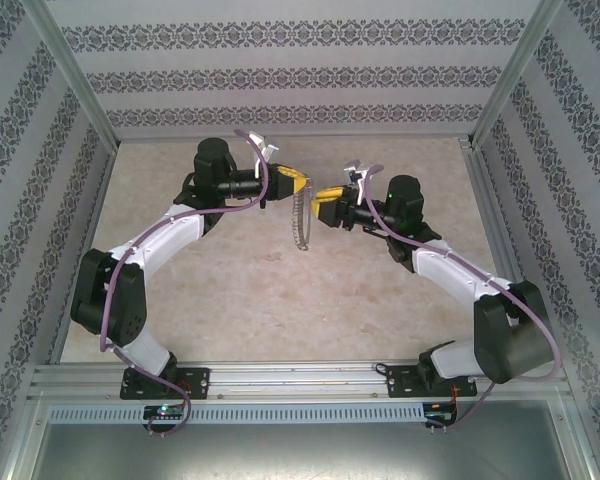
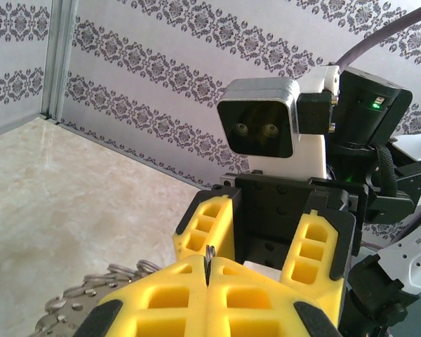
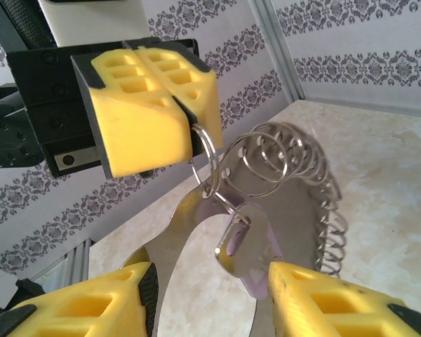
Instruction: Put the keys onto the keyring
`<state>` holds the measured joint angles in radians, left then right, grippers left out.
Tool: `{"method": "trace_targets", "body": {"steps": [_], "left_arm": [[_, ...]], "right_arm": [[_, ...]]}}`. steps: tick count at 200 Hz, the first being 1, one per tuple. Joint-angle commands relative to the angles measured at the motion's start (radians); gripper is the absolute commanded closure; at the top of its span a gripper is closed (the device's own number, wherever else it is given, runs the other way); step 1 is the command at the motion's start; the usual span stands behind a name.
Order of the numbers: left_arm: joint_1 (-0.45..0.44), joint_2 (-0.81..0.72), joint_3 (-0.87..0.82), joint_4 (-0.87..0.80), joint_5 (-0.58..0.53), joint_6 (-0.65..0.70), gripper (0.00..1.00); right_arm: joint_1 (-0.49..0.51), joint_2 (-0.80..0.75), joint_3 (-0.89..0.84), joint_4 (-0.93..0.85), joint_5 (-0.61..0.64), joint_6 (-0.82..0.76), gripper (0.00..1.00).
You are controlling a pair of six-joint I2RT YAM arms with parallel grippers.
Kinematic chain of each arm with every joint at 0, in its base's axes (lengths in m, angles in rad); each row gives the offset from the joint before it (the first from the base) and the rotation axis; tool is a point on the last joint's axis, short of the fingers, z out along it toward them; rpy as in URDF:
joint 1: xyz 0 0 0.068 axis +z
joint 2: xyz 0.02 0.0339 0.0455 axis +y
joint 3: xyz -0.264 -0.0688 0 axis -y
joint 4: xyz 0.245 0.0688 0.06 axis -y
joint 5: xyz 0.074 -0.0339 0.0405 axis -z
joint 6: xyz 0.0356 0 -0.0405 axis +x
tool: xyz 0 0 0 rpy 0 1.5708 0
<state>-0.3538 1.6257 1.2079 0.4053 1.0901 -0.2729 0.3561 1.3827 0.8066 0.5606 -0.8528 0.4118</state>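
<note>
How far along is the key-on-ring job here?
Done: the left claw is shut on the keyring, holding it up. In hand: the key dangles from a small loop, inside the open right claw. Left: I cannot tell whether it is fully threaded; then letting go.

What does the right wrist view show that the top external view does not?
Right wrist view: the lilac-headed key hanging at the beaded keyring's wire loops, which the shut left hand pinches, in front of the open right hand. Top external view: the left arm and right arm whole, down to the rail. Both: the two hands meeting above the table, the keyring dangling.
</note>
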Motion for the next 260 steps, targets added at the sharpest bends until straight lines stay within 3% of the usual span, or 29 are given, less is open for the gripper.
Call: {"method": "trace_targets", "body": {"steps": [1,56,78,136,189,200,208,226,260], "left_arm": [[-0.004,-0.029,0.027,0.079,0.013,-0.028,1.0],[-0.004,-0.027,0.024,0.093,0.016,-0.041,1.0],[-0.005,-0.024,0.022,0.1,0.014,-0.045,1.0],[-0.004,-0.025,0.019,0.122,-0.003,-0.057,1.0],[-0.004,-0.022,0.016,0.15,-0.006,-0.076,1.0],[-0.004,-0.021,0.016,0.155,-0.004,-0.079,1.0],[-0.004,-0.021,0.016,0.158,-0.004,-0.081,1.0],[-0.004,-0.021,0.018,0.163,-0.003,-0.085,1.0],[-0.004,-0.021,0.016,0.17,-0.002,-0.091,1.0]], "right_arm": [[0.018,-0.001,0.014,0.004,0.006,-0.034,0.53],[0.053,0.055,0.082,-0.018,0.044,-0.06,0.54],[0.06,0.062,0.094,-0.043,0.053,-0.079,0.59],[0.074,0.028,0.062,-0.093,0.077,-0.124,1.0],[0.081,-0.016,0.03,-0.12,0.095,-0.149,1.0],[0.081,-0.026,0.023,-0.121,0.118,-0.147,0.75],[0.081,-0.031,0.02,-0.122,0.128,-0.149,0.67],[0.083,-0.039,0.019,-0.124,0.158,-0.152,0.61],[0.099,-0.043,0.024,-0.135,0.24,-0.171,0.59]]}}
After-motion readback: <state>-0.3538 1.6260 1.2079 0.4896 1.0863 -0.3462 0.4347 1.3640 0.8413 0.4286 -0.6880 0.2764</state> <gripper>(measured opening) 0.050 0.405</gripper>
